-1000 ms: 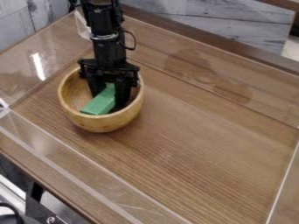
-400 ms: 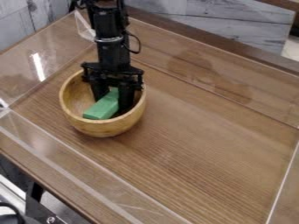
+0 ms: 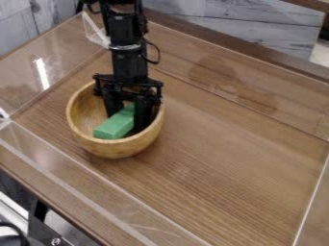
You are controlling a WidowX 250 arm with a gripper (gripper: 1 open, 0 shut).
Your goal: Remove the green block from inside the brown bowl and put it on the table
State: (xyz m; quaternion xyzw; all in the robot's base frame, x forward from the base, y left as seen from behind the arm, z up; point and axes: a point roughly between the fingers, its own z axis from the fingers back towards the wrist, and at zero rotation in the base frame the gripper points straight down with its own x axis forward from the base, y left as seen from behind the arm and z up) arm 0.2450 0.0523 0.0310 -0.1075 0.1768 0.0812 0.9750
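From my remote station I see one black robot arm reaching steeply down into the round light-brown wooden bowl (image 3: 90,135), which stands at about nine o'clock on the glossy brown wood-grain tabletop (image 3: 232,144) with clear plastic walls at its edges. The small bright green rectangular block (image 3: 115,125) lies inside the bowl, near its centre, its long axis running roughly from seven to one o'clock. The black gripper (image 3: 129,113) stands over the block's one o'clock end, fingers closed only to about the block's width; they look to be pinching that end, though contact itself is too small for me to confirm.

Handling, as I judge it: the block appears rigid, matte and light, so it should neither deform nor slip much under a firm pinch. Its long flat sides offer the surest hold, across the short width. A grip at one end rather than mid-length may let it swing or pivot on lifting. The bowl's thick rim could catch the hanging end, and the bowl itself may slide on the glossy surface.
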